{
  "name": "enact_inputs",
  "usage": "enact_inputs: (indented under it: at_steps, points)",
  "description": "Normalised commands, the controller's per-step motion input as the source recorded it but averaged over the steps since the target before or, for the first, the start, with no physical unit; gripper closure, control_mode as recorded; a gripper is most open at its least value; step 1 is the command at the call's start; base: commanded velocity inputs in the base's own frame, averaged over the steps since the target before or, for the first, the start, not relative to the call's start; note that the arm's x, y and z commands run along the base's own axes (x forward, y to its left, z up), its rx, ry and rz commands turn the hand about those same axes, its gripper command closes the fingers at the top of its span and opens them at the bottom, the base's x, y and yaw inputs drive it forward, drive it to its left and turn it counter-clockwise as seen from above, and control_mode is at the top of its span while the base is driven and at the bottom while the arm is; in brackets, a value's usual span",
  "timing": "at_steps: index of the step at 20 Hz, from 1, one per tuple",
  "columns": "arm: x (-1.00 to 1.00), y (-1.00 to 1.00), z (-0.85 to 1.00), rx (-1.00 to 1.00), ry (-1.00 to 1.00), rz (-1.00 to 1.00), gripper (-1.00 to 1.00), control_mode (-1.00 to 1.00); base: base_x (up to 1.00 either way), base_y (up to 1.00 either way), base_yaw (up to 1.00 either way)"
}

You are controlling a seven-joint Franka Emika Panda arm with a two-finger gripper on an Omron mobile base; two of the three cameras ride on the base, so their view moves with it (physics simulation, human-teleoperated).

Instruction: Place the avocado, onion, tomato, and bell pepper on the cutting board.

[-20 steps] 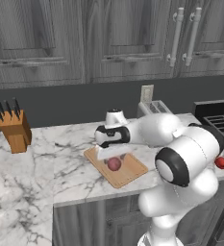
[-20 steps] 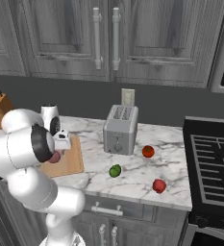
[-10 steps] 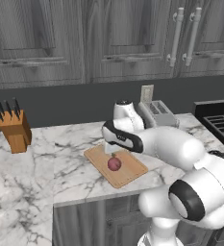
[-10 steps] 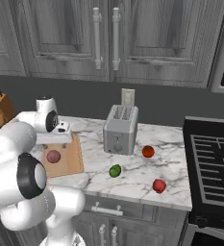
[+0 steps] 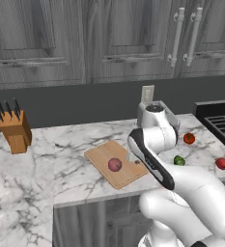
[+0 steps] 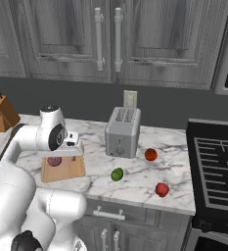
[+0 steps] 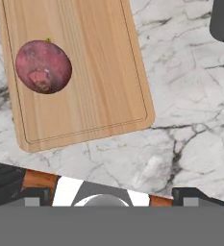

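1. Setting: a simulated kitchen with dark grey panelled wall cabinets (image 5: 109, 38) over a white marble countertop with grey veins (image 5: 70, 169); a black stove (image 6: 218, 166) adjoins the countertop at its right end.

2. Gripper (image 7: 111, 197): the two dark fingers (image 7: 10, 185) stand at the lower corners of the hand view, spread wide apart, with nothing between them. They hang above bare marble, just off one short edge of the board.

3. Flat light-tan wooden cutting board with rounded corners (image 7: 99, 67): lies flat on the marble, beyond the fingers in the hand view, its nearest edge just ahead of them.

4. Round pinkish-purple onion with a small tip (image 7: 43, 66): rests on the board, well apart from both fingers, ahead of the one at the lower left of the hand view.

5. Small dark-green roundish avocado (image 6: 117, 174): on the countertop, off the board, on the far side of it from the knife block, well away from the fingers.

6. Two red round items, one orange-red (image 6: 150, 154), one deeper red (image 6: 161, 189): on the marble beyond the avocado, towards the stove. Which is tomato and which pepper cannot be told.

7. Grey metal toaster (image 6: 123, 131): stands upright near the wall; the dark shape at the hand view's upper right corner is probably its base.

8. Wooden knife block with dark handles (image 5: 15, 130): stands at the countertop's far left, well apart from the fingers.
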Motion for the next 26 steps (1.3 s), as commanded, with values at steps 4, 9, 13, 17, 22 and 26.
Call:
enact_inputs:
  at_steps: [4,9,13,17,22,26]
  points:
    - [-0.35,-0.70,0.14,0.00,0.00,-0.03,-1.00,-1.00,0.00,0.00,0.00]
    - [-0.03,-0.75,0.02,0.00,0.00,-0.04,-1.00,-1.00,0.00,0.00,0.00]
    - [0.00,-0.75,0.00,0.00,0.06,-0.06,-1.00,-1.00,0.00,0.00,0.00]
    - [0.07,-0.67,0.02,0.00,0.12,-0.08,-1.00,-1.00,0.00,0.00,0.00]
    - [0.17,-0.42,0.14,0.00,0.09,-0.04,-1.00,-1.00,0.00,0.00,0.00]
    - [0.18,-0.26,0.31,0.00,0.03,0.00,-1.00,-1.00,0.00,0.00,0.00]
